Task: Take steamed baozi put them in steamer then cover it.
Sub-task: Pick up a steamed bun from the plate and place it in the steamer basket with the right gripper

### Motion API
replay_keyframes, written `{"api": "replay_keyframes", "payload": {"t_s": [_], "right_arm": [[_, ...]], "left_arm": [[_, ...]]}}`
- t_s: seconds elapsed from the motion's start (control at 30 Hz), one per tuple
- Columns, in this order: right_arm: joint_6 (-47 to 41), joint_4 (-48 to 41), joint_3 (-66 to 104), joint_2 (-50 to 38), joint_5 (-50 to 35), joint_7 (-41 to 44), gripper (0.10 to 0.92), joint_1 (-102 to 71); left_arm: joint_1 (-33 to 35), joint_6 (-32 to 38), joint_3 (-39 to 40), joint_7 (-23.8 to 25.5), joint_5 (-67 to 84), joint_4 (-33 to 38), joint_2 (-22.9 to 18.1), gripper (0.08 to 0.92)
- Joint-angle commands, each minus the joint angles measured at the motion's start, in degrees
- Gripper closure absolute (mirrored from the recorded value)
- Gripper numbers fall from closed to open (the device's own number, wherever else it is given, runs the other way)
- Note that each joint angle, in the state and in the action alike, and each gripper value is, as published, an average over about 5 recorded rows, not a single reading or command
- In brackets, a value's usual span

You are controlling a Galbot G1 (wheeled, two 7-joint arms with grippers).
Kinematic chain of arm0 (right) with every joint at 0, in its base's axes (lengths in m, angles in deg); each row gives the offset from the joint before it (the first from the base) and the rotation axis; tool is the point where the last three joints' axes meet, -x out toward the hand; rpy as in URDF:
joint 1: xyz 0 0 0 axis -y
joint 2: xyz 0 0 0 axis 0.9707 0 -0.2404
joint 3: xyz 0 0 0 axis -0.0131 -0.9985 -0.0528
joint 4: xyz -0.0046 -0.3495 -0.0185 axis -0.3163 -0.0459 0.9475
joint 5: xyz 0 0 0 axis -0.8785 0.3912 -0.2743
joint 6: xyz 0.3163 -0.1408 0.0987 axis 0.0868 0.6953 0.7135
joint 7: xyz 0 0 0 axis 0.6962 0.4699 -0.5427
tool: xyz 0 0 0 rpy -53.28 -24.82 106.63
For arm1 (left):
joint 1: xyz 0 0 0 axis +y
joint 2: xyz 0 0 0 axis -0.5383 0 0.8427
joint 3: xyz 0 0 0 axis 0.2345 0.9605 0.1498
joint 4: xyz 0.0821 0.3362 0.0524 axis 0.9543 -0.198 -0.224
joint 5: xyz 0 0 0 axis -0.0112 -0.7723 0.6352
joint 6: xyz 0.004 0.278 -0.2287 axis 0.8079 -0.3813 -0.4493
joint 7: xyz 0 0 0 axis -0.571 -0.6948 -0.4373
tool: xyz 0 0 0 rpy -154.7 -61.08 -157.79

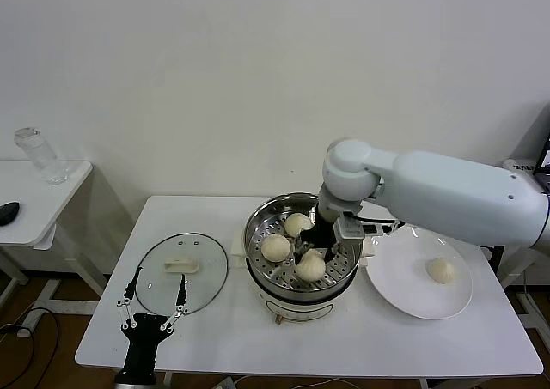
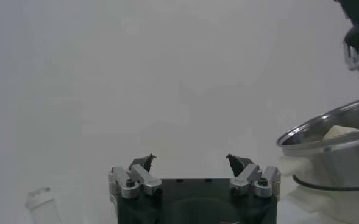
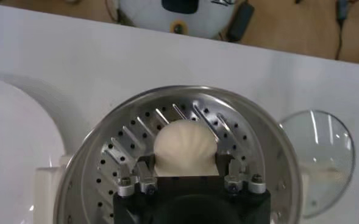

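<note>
The right arm [image 1: 447, 191] is a thick, smooth white shell with a rounded joint. Its right gripper [image 3: 188, 167] has a black body, and silver brackets with small screws stand just behind the jaws. The left gripper [image 1: 155, 301] is black too, with thin silver-and-black linkage fingers [image 1: 133, 288] ending in dark pointed tips.

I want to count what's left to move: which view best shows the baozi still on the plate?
The head view: one baozi sits alone on the white plate. The right wrist view catches only the plate's edge, not that bun; the left wrist view shows neither.
</note>
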Motion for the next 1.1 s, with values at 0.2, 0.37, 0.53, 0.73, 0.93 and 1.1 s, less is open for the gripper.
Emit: {"api": "replay_keyframes", "payload": {"t_s": [0.2, 0.37, 0.53, 0.73, 0.93, 1.1], "right_arm": [[-1.1, -1.7, -0.2, 2.3, 4.9, -0.5, 0.347, -2.8], [-2.1, -2.3, 0.3, 3.3, 5.7, -0.9, 0.342, -3.4], [-2.4, -2.8, 0.6, 4.2, 6.3, -1.4, 0.324, -3.7], [-2.3, -1.8, 0.8, 3.2, 5.3, -1.7, 0.251, -2.9], [-3.2, -0.5, 4.6, -2.0, 1.6, -0.1, 0.204, -1.0], [-9.7, -4.2, 10.6, -9.7, -6.9, 4.9, 0.203, 1.0]], "left_arm": [[0.3, 0.5, -0.1, -0.1, -0.1, -0.1, -0.2, 0.177], [0.3, 0.5, -0.1, -0.2, -0.1, -0.1, -0.2, 0.177], [0.3, 0.6, -0.1, -0.2, -0.1, -0.1, -0.2, 0.177], [0.2, 0.6, 0.0, -0.2, -0.1, -0.2, 0.0, 0.177], [0.1, 0.2, 0.3, -0.1, -0.1, 0.2, 0.1, 0.177], [0.3, 0.2, 0.5, -0.2, -0.1, 0.4, 0.4, 0.177]]}}
